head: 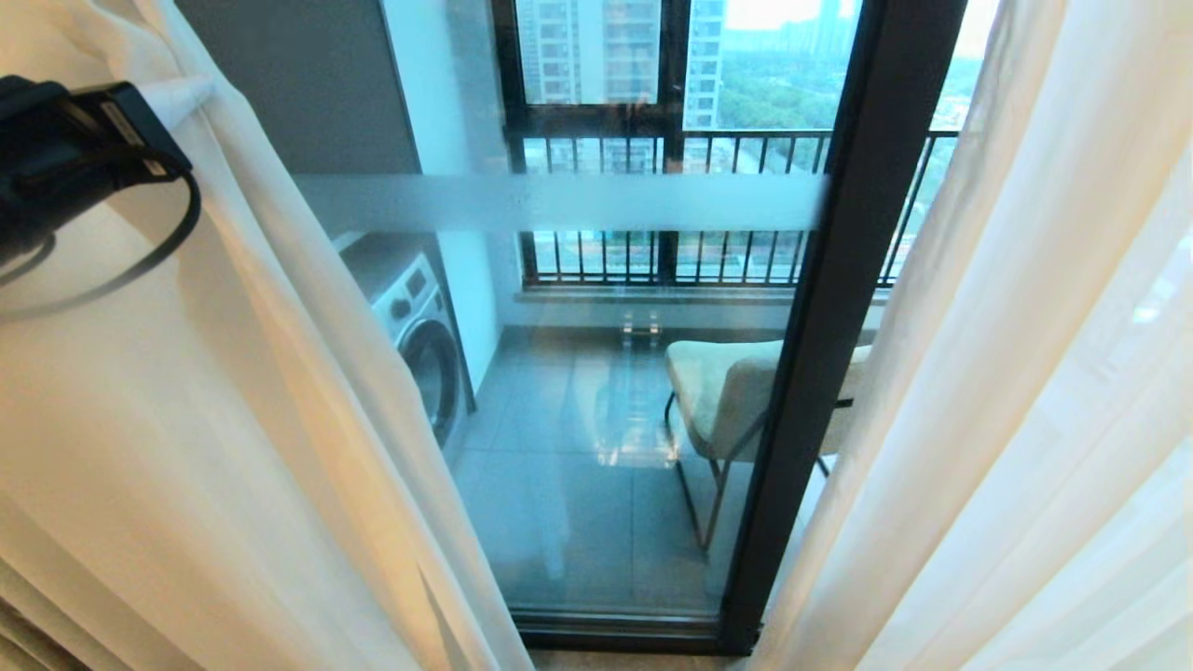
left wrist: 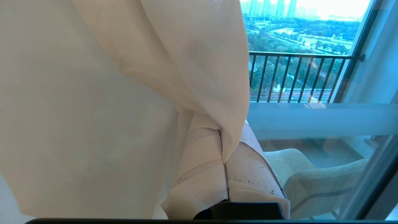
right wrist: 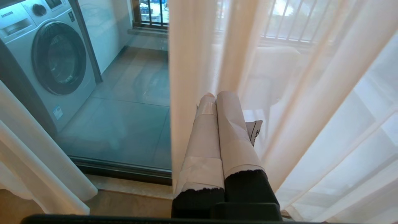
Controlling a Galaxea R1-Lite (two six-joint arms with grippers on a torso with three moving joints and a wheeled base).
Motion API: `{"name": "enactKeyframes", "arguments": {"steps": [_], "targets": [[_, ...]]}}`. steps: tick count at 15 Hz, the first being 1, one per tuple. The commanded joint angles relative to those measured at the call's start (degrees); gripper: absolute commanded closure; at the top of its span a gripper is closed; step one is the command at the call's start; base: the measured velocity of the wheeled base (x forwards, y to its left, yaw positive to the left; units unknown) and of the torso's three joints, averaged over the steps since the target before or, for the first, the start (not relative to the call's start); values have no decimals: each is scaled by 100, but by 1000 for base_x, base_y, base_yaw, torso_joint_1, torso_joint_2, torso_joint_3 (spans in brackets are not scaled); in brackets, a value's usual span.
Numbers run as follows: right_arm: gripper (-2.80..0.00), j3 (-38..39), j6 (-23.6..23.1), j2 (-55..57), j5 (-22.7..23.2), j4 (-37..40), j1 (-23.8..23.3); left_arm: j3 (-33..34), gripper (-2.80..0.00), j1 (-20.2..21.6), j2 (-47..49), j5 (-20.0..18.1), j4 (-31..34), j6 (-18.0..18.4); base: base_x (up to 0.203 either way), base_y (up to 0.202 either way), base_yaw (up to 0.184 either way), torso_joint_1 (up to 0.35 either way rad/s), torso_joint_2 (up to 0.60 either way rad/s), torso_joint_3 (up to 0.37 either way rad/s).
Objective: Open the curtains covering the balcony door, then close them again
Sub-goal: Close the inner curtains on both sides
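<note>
The white sheer curtains hang parted, one panel at the left (head: 233, 419) and one at the right (head: 1025, 373). Between them shows the balcony door (head: 606, 447) with its dark frame post (head: 820, 373) and frosted band (head: 559, 200). My left gripper (head: 191, 93) is up at the left panel's inner edge. In the left wrist view its taped fingers (left wrist: 202, 155) are shut, with a fold of the sheer (left wrist: 222, 143) pinched between them. My right gripper (right wrist: 216, 96) hangs low by the edge of the right sheer (right wrist: 186, 93), shut with nothing in it.
Behind the glass stand a washing machine (head: 419, 326) at the left, a pale chair (head: 727, 391) and a black railing (head: 708, 252). The door's dark bottom track (right wrist: 124, 171) runs along the floor. A darker pleated drape (head: 23, 643) shows at the lower left corner.
</note>
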Motion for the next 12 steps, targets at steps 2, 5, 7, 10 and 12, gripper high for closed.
{"name": "enactKeyframes", "arguments": {"steps": [2, 5, 7, 10, 12], "targets": [[0, 0, -4, 7, 6, 2, 0, -9, 0, -2, -10, -8, -28, -8, 0, -191, 2, 2, 2, 4], [0, 0, -4, 7, 6, 2, 0, -9, 0, -1, -4, -7, -28, -8, 0, -192, 2, 2, 2, 1], [0, 0, -4, 7, 6, 2, 0, -9, 0, 6, -1, -11, -28, -8, 0, -192, 1, 1, 3, 7], [0, 0, -4, 7, 6, 2, 0, -1, 0, 6, -1, -11, -28, -8, 0, -190, 3, 3, 1, 4], [0, 0, -4, 7, 6, 2, 0, -1, 0, 6, -1, -11, -28, -8, 0, -192, 0, 0, 7, 7]]}}
